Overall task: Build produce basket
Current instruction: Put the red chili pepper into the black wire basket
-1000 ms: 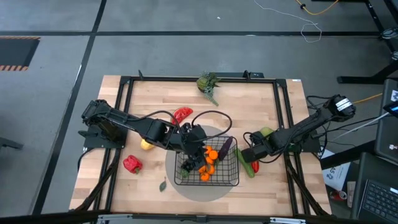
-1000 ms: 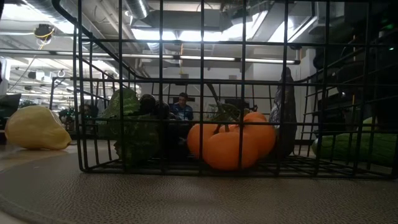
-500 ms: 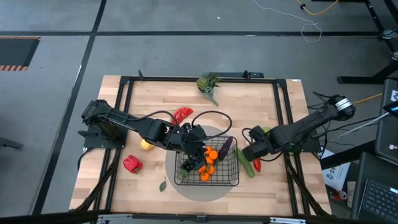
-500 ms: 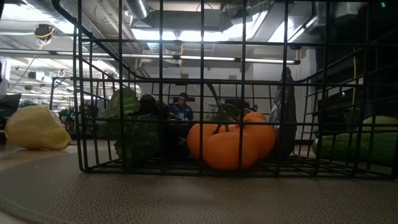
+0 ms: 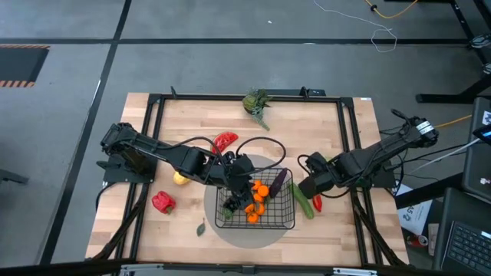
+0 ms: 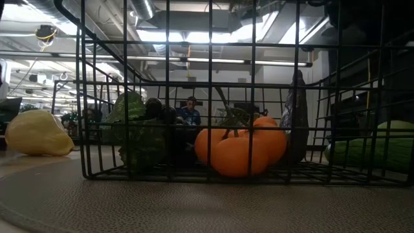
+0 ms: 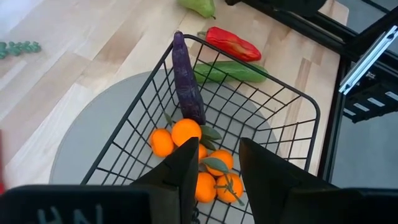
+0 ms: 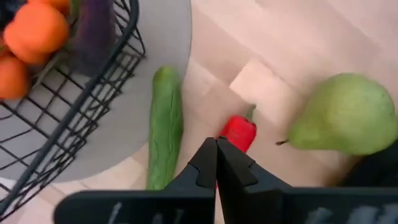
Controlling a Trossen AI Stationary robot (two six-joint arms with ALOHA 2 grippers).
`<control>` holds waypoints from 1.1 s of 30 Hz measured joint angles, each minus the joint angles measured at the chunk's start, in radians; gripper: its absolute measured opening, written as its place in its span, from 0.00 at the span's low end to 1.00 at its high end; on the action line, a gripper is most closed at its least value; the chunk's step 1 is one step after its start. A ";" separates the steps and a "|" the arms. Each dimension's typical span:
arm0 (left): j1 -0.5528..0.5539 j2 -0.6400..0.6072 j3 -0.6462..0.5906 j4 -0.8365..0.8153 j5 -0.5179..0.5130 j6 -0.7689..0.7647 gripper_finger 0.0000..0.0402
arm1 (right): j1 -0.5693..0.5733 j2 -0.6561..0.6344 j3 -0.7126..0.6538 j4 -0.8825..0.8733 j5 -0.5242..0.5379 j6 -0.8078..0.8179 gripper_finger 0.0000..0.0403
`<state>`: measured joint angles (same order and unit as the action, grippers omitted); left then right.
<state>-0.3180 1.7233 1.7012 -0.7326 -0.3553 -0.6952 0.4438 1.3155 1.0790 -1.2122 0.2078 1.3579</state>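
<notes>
Black wire-mesh basket (image 5: 258,205), open grid sides, holds oranges (image 7: 186,132), purple eggplant (image 7: 187,86). Left gripper (image 7: 214,163) parted, empty, over basket. Right gripper (image 8: 216,157) closed, empty, above red chili (image 8: 239,134).

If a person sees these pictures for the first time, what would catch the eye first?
Probably the black wire basket on the grey round mat, with bright oranges and a purple eggplant inside. The left gripper hangs open over it. Beside the basket, the right gripper, fingers shut, is near the green cucumber, red chili and pear.
</notes>
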 joint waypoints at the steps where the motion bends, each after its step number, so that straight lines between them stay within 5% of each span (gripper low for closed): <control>1: 0.000 0.000 0.000 0.000 0.000 0.003 0.27 | 0.000 0.000 -0.005 0.000 -0.010 0.003 0.00; 5: -0.003 0.000 0.000 0.000 0.000 0.019 0.27 | 0.000 0.000 -0.036 -0.007 -0.044 0.053 0.08; 11: -0.008 0.000 0.000 -0.001 0.000 0.024 0.27 | 0.000 -0.001 -0.145 0.029 -0.063 0.205 0.33; 19: -0.010 0.000 0.000 -0.002 0.001 0.027 0.27 | 0.016 -0.001 -0.353 0.381 -0.181 0.291 0.58; 33: -0.010 0.000 0.000 -0.025 0.002 0.025 0.27 | 0.024 0.002 -0.465 0.477 -0.180 0.444 0.62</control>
<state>-0.3275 1.7233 1.7016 -0.7581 -0.3534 -0.6705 0.4683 1.3173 0.6140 -0.7355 0.0283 1.8023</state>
